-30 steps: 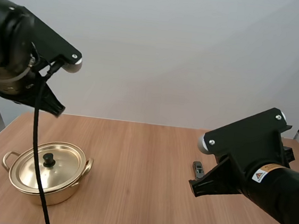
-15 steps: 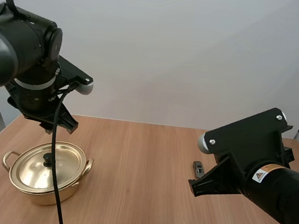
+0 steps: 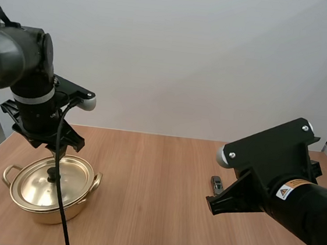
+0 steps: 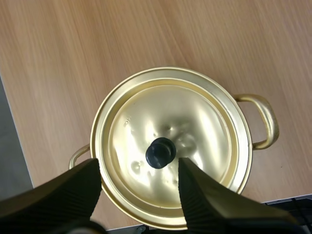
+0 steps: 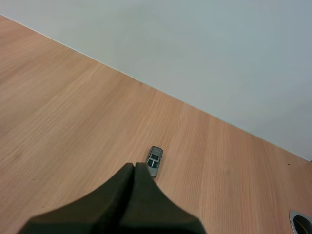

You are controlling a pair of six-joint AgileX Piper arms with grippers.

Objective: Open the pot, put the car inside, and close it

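Note:
A golden pot (image 3: 63,210) with its lid (image 3: 67,178) on stands at the table's left. My left gripper (image 3: 49,138) hangs straight above the lid's black knob (image 3: 53,174). In the left wrist view its fingers (image 4: 68,187) stand wide apart, open, either side of the knob (image 4: 161,152), above the lid (image 4: 195,122) and not touching it. A small grey toy car (image 3: 216,184) lies on the table at the right. My right gripper (image 5: 134,169) is shut into one dark wedge, its tip just short of the car (image 5: 154,161) and above it.
The wooden table (image 3: 148,214) is bare between the pot and the car. The pot's side handles (image 4: 265,119) stick out left and right. The table's left edge runs close beside the pot. A round metal fitting (image 5: 302,222) sits at the table's far right.
My left arm has swung down and in, from high at the left to directly over the pot, and its fingers have spread apart. The right arm, car and pot have not moved.

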